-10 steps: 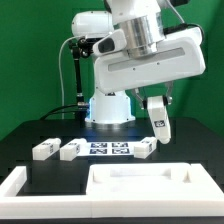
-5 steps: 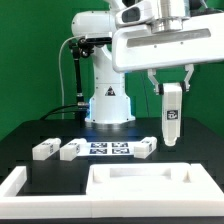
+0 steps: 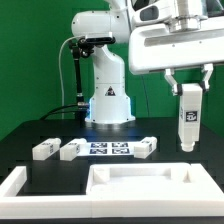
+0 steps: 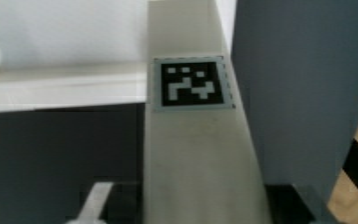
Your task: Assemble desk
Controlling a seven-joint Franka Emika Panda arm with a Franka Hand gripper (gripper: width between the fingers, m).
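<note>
— Desk parts and robot, biggest first: what is on the scene?

— The arm (image 3: 108, 95) stands at the back of the black table (image 3: 20, 160). A white frame (image 3: 18, 184) borders the table's front corner at the exterior view's left. The desk slab (image 3: 140, 180) lies flat at the front, raised rim upward, with no leg fitted that I can see. Behind it is the marker board (image 3: 105, 150), with three loose legs (image 3: 45, 149) in a row with it. Two are to its left in the exterior view and one is just beside its right end.

— And the fourth?

— The held leg (image 3: 187, 120) hangs upright in the air at the exterior view's right, seemingly near the slab's far right corner, though depth is unclear. The gripper (image 3: 187, 90) is clamped on its upper end, jaws drawn partly in, one on each side. In the wrist view the leg (image 4: 194, 160) runs away from the camera, its tag facing the lens.

— What could go wrong?

— Only the top is gripped, so most of the leg hangs below the jaws. I judge it could pivot or slip if its foot catches the raised rim on the way down. A sideways push might also shift the slab, which looks unfixed, and spoil the alignment.

— What has changed in the last second?

— The leg leaned then, above the loose leg at the board's right end. It has since travelled to the exterior view's right and now hangs straight.
</note>
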